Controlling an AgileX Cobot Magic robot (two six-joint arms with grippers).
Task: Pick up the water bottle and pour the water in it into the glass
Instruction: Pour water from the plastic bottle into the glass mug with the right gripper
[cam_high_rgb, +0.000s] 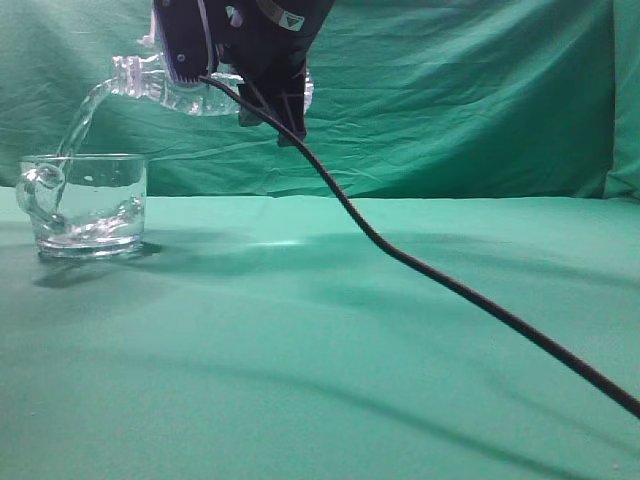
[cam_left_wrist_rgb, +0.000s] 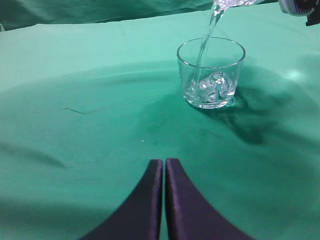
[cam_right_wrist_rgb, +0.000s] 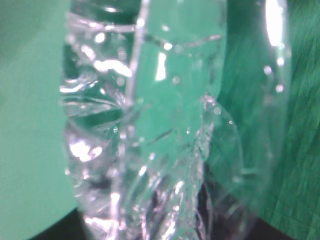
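My right gripper (cam_high_rgb: 215, 75) is shut on the water bottle (cam_high_rgb: 160, 88) and holds it tipped on its side above the table, neck to the left. The bottle fills the right wrist view (cam_right_wrist_rgb: 150, 130), close and blurred, hiding the fingers. A stream of water (cam_high_rgb: 80, 120) runs from its neck into the glass (cam_high_rgb: 85, 205), a short clear mug with a loop handle at the left. The glass (cam_left_wrist_rgb: 211, 72) stands upright with a little water in its base. My left gripper (cam_left_wrist_rgb: 164, 162) is shut and empty, raised over the cloth, well in front of the glass.
A green cloth (cam_high_rgb: 330, 350) covers the table and hangs as a backdrop (cam_high_rgb: 450, 100). A black cable (cam_high_rgb: 450, 285) runs from the right arm down to the lower right.
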